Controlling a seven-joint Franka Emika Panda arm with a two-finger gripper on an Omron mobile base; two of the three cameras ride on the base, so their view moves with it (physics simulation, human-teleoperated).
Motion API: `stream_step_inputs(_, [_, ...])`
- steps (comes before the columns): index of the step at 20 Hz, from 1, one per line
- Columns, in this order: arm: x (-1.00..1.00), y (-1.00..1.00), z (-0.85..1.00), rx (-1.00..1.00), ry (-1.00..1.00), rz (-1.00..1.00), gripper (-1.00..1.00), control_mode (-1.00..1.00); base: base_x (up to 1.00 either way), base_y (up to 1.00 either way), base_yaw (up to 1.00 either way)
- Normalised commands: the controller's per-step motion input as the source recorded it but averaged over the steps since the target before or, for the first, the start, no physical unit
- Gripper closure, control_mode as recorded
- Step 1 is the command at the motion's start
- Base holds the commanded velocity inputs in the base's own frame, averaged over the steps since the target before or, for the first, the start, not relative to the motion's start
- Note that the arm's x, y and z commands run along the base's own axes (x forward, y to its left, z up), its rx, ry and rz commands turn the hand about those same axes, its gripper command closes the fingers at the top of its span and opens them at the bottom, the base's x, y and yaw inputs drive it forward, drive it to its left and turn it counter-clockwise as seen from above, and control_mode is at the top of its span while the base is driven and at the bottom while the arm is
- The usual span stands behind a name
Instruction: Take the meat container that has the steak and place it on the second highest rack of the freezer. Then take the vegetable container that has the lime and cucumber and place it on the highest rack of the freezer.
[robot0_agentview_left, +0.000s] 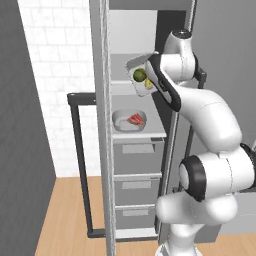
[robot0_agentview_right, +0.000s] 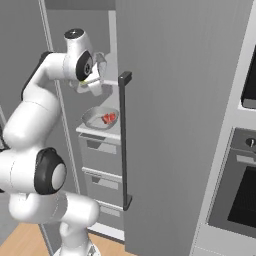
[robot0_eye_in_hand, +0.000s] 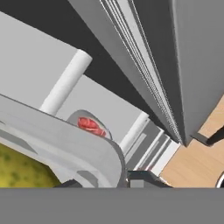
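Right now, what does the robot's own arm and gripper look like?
The arm is glossy white, built of thick rounded segments with dark, nearly black rings and caps at the joints. A dark panel runs along its last segment. The gripper ends in two small dark fingers. No cables or markings show.

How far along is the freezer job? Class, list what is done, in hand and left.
Done: the meat container with the steak sits on the lower shelf. In hand: the claw grips the vegetable container, tilted, holding lime and cucumber, at the highest rack. Left: setting it down and letting go.
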Motion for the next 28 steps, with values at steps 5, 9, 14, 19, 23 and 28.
stream_step_inputs(5, [1.0,0.13,0.19,0.04,0.04,-0.14,1.0,-1.0,0.0,0.0,0.0])
stream_step_inputs(9, [0.75,0.12,0.0,0.01,0.0,-0.03,1.0,-1.0,0.0,0.0,0.0])
stream_step_inputs(14, [0.18,0.01,0.0,0.11,-0.05,0.0,1.0,-1.0,0.0,0.0,0.0])
stream_step_inputs(19, [0.08,0.0,0.0,0.1,-0.05,0.0,1.0,-1.0,0.0,0.0,0.0])
stream_step_inputs(23, [0.28,0.0,-0.13,0.0,-0.05,0.0,1.0,-1.0,0.0,0.0,0.0])
stream_step_inputs(28, [0.43,0.0,-0.21,0.0,-0.01,0.0,1.0,-1.0,0.0,0.0,0.0])
